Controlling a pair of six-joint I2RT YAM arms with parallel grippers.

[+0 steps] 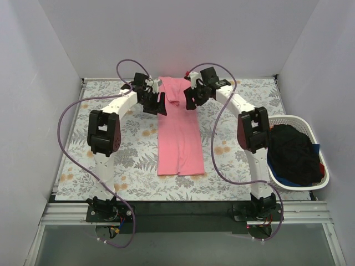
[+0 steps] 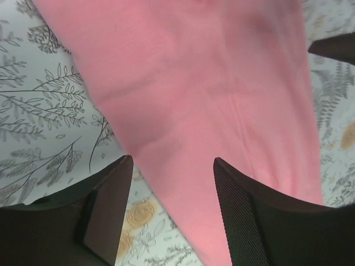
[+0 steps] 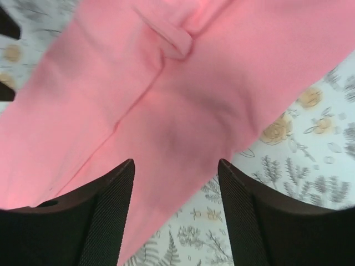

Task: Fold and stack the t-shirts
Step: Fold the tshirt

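A salmon-pink t-shirt [image 1: 178,133] lies folded into a long narrow strip down the middle of the tablecloth. My left gripper [image 1: 161,105] hangs open over its upper left edge, empty; the pink cloth [image 2: 211,100] lies below and between the fingers. My right gripper [image 1: 190,100] hangs open over its upper right edge, empty, with the cloth [image 3: 166,111] under it. Black, dark blue and red shirts [image 1: 293,155] are piled in the basket.
A white oval laundry basket [image 1: 315,185] stands at the right edge of the table. The grey-and-orange floral tablecloth [image 1: 133,160] covers the table. White walls close in at the back and on both sides.
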